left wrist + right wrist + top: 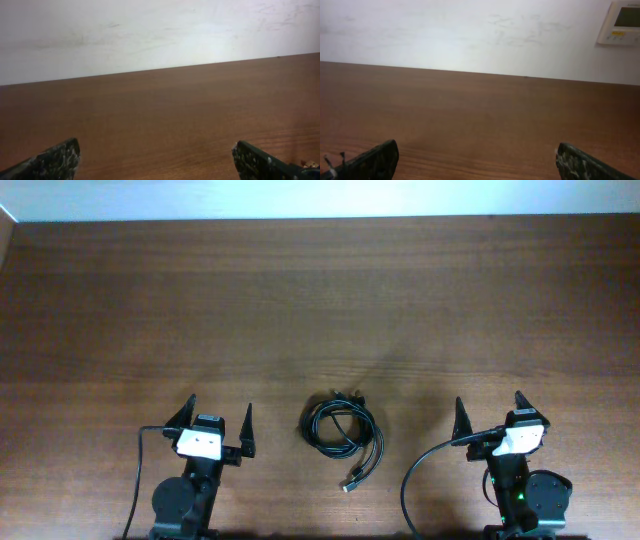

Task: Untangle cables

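Note:
The cables (340,428) are thin black cords coiled in one loose bundle on the brown table (300,300), between my two arms near the front edge. One plug end (352,480) trails out toward the front. My left gripper (219,412) stands open to the left of the bundle, apart from it. My right gripper (490,408) stands open to its right, also apart. In the left wrist view the open left gripper (156,145) has only bare wood between its fingers. The same holds in the right wrist view for the open right gripper (477,146), where thin black cable tips (332,164) peek in at the bottom left.
A white wall (150,35) runs along the table's far edge, and a wall control panel (620,22) hangs on it at the right. Thick black arm wires (418,475) loop beside the right base, and another wire (140,470) runs beside the left base.

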Tool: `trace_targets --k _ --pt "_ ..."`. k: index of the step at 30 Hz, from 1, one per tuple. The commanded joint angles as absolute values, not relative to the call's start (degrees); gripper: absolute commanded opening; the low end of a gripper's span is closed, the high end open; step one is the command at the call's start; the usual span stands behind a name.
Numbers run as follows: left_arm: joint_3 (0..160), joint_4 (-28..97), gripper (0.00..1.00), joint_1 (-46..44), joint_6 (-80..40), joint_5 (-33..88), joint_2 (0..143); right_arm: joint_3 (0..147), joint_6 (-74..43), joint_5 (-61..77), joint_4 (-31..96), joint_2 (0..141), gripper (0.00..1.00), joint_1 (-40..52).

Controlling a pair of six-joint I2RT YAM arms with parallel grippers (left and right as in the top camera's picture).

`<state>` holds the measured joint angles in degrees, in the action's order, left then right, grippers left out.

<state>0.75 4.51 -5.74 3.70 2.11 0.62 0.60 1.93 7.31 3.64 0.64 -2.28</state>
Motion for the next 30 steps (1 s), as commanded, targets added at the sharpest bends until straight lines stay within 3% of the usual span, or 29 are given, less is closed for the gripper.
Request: trace_targets --k 1,18,30 --pt "0.5 4.6 0.99 -5.5 4.6 2.2 0.3 0.3 1.7 6.4 4.1 0.2 0.99 -2.7" --pt "0.8 4.7 0.99 -5.5 2.6 5.3 0.3 0.3 1.7 6.4 4.1 0.2 0.99 -2.7" --pt "19.7 35.5 0.99 -5.5 4.8 15.3 1.6 0.3 1.7 6.4 4.1 0.2 0.99 -2.7"
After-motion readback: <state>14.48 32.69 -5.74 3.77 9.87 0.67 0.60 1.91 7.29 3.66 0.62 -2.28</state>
